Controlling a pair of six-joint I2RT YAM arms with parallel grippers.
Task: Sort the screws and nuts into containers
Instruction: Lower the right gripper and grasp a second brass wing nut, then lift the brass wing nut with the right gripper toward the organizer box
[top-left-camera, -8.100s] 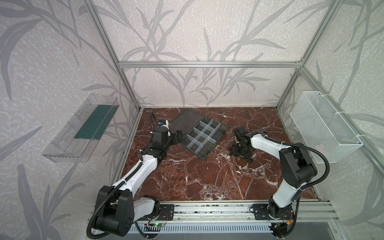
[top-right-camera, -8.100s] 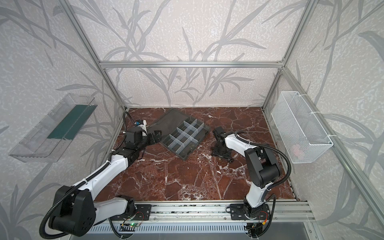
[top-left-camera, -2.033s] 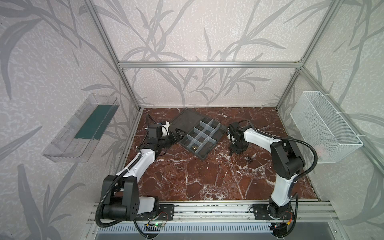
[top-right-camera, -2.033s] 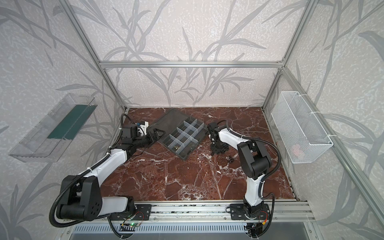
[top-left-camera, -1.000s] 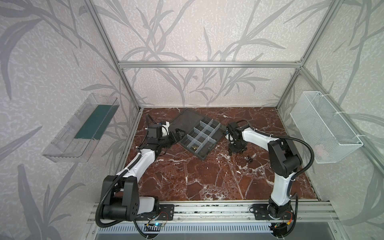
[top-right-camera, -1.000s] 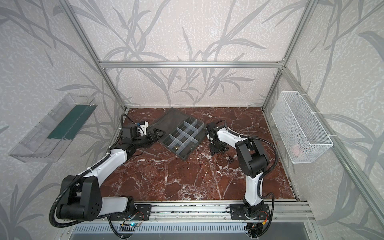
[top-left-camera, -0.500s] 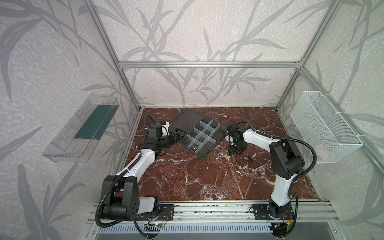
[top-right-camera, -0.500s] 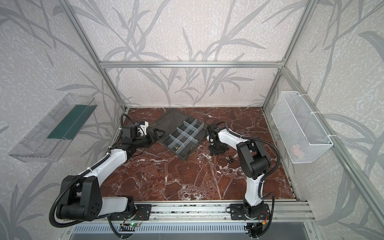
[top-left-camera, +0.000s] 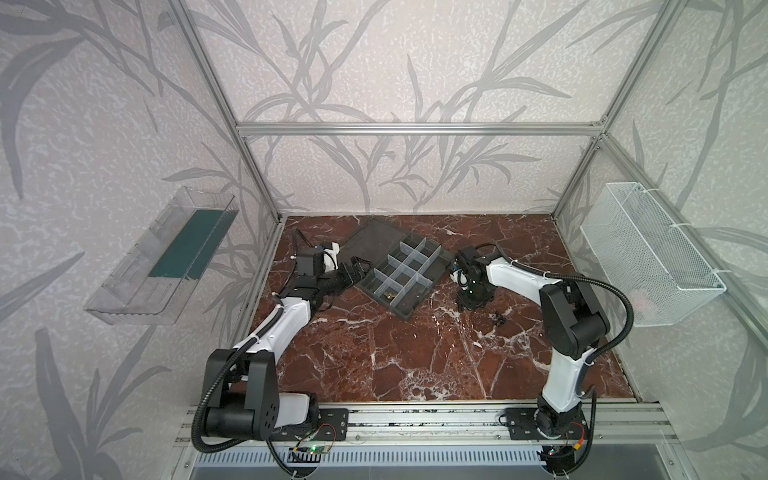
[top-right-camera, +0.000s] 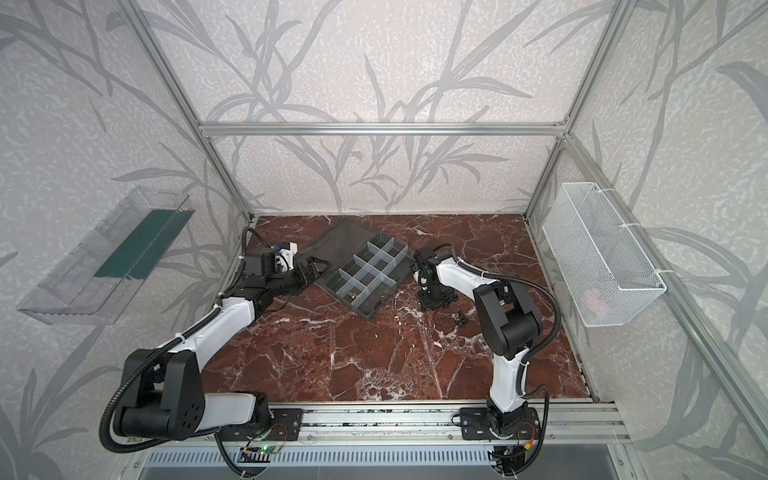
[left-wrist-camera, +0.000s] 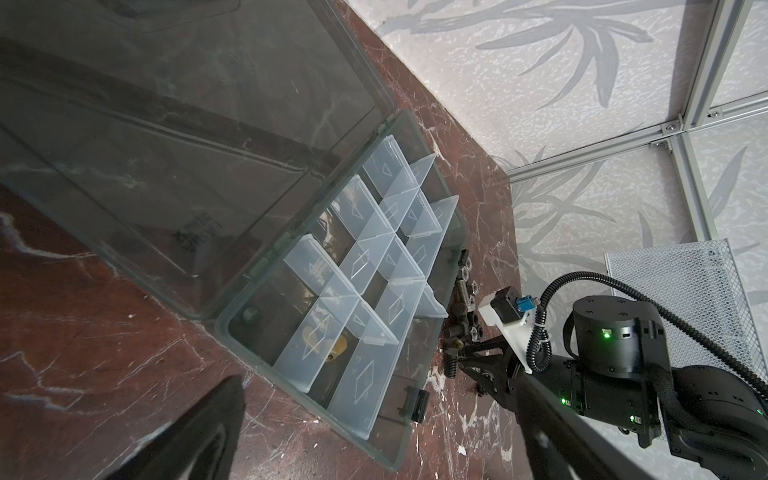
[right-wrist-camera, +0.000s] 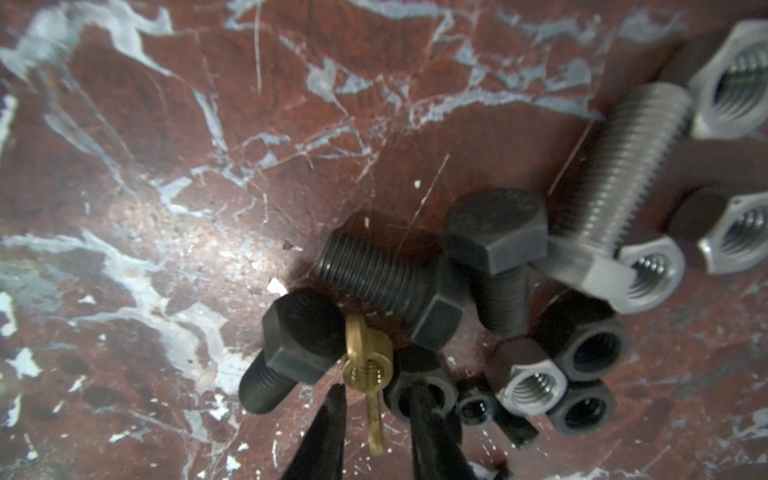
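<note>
Right wrist view: the right gripper (right-wrist-camera: 376, 399) points into the heap of screws (right-wrist-camera: 374, 276) and nuts (right-wrist-camera: 534, 382) on the marble tabletop (right-wrist-camera: 166, 187). The heap lies just off the organizer box's (top-left-camera: 430, 291) latch side, away from its flat-lying lid (top-left-camera: 374, 245). The jaws stand narrowly apart astride a brass wing nut (right-wrist-camera: 368, 363); whether they already pinch it I cannot tell. The wing nut's long axis, wing to wing, runs roughly along the fingers, so the jaws would bite across its short threaded middle. That suits a pinch, I judge, but it is crowded. A black bolt head (right-wrist-camera: 303, 332) touches the wing nut on one side, and on the other a fingertip (right-wrist-camera: 428, 432) overlaps a black nut (right-wrist-camera: 405, 365). In both top views this arm is far nearer the heap. The left gripper (top-left-camera: 358, 270) hovers at the box's lid side, jaws spread, holding nothing I can see. One of the containers (left-wrist-camera: 374, 332), in the box's corner toward the robot's base, holds brass pieces (left-wrist-camera: 337, 347); the wing nut likely belongs there.
</note>
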